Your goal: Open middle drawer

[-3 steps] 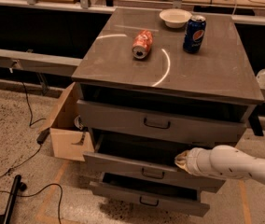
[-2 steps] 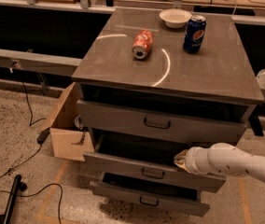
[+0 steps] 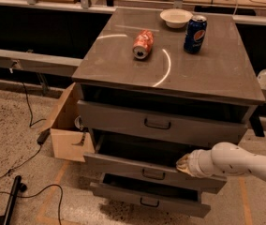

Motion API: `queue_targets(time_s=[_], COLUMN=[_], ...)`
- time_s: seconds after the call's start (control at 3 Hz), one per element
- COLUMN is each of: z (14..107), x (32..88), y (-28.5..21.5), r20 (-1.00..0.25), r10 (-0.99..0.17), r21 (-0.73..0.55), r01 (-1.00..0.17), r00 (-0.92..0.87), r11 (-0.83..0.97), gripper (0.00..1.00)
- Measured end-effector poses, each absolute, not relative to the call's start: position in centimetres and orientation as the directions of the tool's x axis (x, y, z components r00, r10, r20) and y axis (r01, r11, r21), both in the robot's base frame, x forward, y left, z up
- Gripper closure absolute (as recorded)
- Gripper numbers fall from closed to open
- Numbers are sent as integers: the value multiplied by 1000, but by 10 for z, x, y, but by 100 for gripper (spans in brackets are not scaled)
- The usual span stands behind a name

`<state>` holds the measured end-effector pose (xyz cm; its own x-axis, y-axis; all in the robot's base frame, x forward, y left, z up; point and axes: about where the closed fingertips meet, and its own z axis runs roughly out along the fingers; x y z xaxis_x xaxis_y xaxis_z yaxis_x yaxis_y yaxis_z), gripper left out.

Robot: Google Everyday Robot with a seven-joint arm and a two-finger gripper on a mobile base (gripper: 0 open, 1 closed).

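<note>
One claw (image 3: 183,163) at middle drawer (image 3: 123,165) rim

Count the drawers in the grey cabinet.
3, stacked: the top drawer, the middle drawer below it with the gripper at its upper edge toward the right, and the lowest drawer. None appears hidden.

Gripper (image 3: 183,164) at middle drawer (image 3: 123,167) — state unclear
</note>
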<state>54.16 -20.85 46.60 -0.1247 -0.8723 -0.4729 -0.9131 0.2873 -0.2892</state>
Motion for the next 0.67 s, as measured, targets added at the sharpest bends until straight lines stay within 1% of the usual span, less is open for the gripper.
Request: queue_targets(time_s=[0.33, 0.67], z=[459, 462], x=[523, 521], y=[-210, -210], r20=[-466, -465], r10=[-875, -876], r21=[-240, -234], r01=[-934, -936], r00=[-130, -130], r11=[266, 263], gripper=[100, 100])
